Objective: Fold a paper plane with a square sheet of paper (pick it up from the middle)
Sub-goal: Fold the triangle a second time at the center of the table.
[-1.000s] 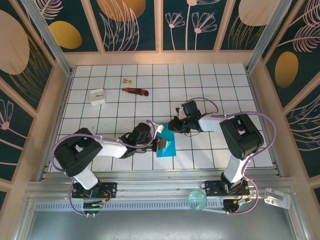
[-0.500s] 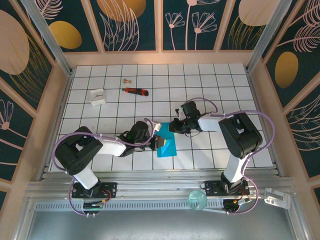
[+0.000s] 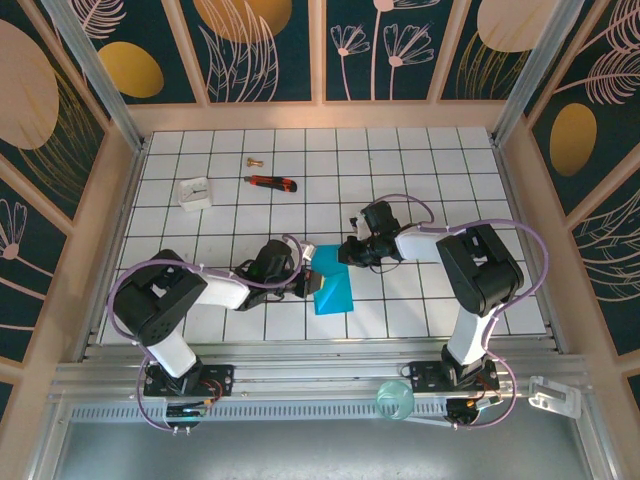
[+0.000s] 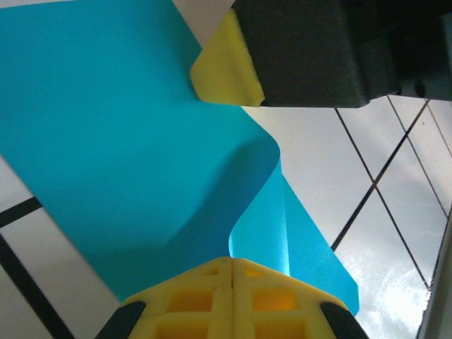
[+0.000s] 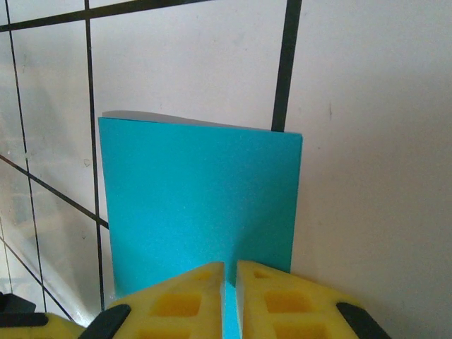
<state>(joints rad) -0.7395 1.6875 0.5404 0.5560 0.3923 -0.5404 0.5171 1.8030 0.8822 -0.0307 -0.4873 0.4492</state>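
Note:
The square sheet of paper (image 3: 335, 292) is a folded teal shape on the tiles between my two grippers. My left gripper (image 3: 308, 284) comes in from the left. In the left wrist view its yellow tips (image 4: 233, 260) are pressed together on a curled-up edge of the sheet (image 4: 120, 141). My right gripper (image 3: 347, 256) is at the sheet's upper right corner. In the right wrist view its jaws (image 5: 229, 265) stand a sliver apart with teal paper (image 5: 198, 191) between them. One of the right gripper's yellow fingers (image 4: 222, 70) is at the sheet's right side. The paper plane is not made yet.
A small white square block (image 3: 195, 192), a red-and-black utility knife (image 3: 271, 182) and a small brass piece (image 3: 252, 160) lie at the back left of the tiled floor. Wooden walls (image 3: 120, 200) enclose the floor. A pale green round thing (image 3: 394, 401) sits on the front rail.
My left gripper has drawn back a little to the left with the paper's edge, so more teal shows between the grippers. The right gripper's jaws have narrowed slightly; it has barely moved.

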